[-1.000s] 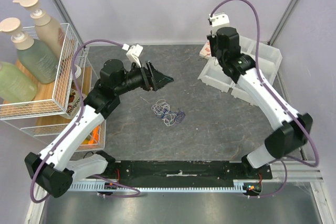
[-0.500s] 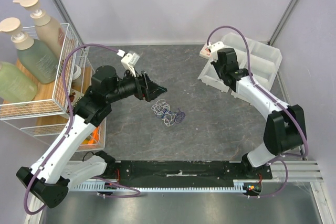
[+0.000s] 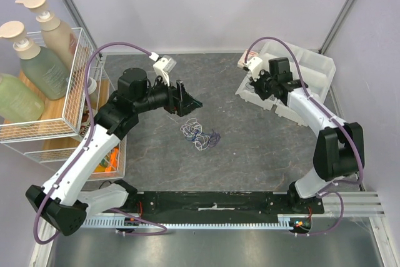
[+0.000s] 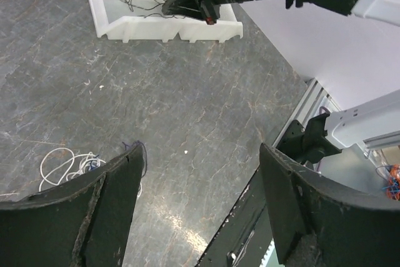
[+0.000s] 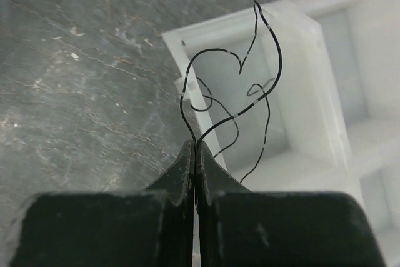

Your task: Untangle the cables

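Left gripper (image 3: pixel 185 100) left of centre in the top view; fingers (image 4: pixel 119 204) spread wide at the bottom corners of the left wrist view, nothing between them, touching nothing; poised just up and left of the tangle of cables (image 3: pixel 199 134), apart from it. Tangle of white and dark blue loops lying on the grey table (image 3: pixel 250 148) at mid-frame; white curls (image 4: pixel 62 166) peeping in at the lower left edge of the left wrist view, beside the left-hand finger.

Right gripper (image 3: pixel 255 84) at upper right of the top view, at the left end of the white compartment tray (image 3: pixel 315 67); fingers (image 5: pixel 175 179) pressed tight together at bottom centre of the right wrist view, clamped on a thin black cable (image 5: pixel 279 60); strands curling up from the pinch across the tray's nearest compartment; impossible to tell whether resting on the tray floor or hanging clear. Same pinch seen at the top of the left wrist view, with black strands trailing leftward inside the tray, well apart from the tangle on the table.
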You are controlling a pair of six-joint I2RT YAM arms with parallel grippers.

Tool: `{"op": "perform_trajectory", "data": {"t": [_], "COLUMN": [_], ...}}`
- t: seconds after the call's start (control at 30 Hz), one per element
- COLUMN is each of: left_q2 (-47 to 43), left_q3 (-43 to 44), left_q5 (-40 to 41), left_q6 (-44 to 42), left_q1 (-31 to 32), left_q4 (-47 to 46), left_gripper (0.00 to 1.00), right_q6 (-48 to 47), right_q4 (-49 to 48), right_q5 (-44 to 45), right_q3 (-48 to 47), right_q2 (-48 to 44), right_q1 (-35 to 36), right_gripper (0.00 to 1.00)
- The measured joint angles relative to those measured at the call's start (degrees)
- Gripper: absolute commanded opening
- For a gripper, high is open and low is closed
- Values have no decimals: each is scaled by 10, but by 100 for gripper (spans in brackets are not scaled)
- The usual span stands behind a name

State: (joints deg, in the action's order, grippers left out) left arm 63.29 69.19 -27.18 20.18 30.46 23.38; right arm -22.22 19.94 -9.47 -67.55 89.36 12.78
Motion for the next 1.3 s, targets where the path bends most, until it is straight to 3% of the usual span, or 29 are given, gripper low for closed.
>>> {"op": "perform_trajectory", "data": {"t": [0.17,0.47,0.63,0.9,1.1,1.3], "left_q2": [-5,-37,-38,-34,-30,-18], "left_q3": [4,4,4,5,6,14], "left_q5": [1,21,43,54,59,59], "left_q6": [-18,-46,-71,-92,-92,-92], "left_q1": [0,2,24,41,41,41], "left_q4": [19,53,67,78,80,82], "left_gripper": [82,84,85,86,85,85], "right_q6": [-10,-38,-54,-17,33,78], "right_q4": [35,70,85,99,110,125], "right_q5": [-56,110,117,122,130,144], "right_q3": [-57,-92,-94,-152,-203,-227], "right_q2": [56,103,108,189,217,219], "right_q1": [-7,-8,-9,-9,-9,-8], "right_gripper": [0,0,0,2,16,47]}}
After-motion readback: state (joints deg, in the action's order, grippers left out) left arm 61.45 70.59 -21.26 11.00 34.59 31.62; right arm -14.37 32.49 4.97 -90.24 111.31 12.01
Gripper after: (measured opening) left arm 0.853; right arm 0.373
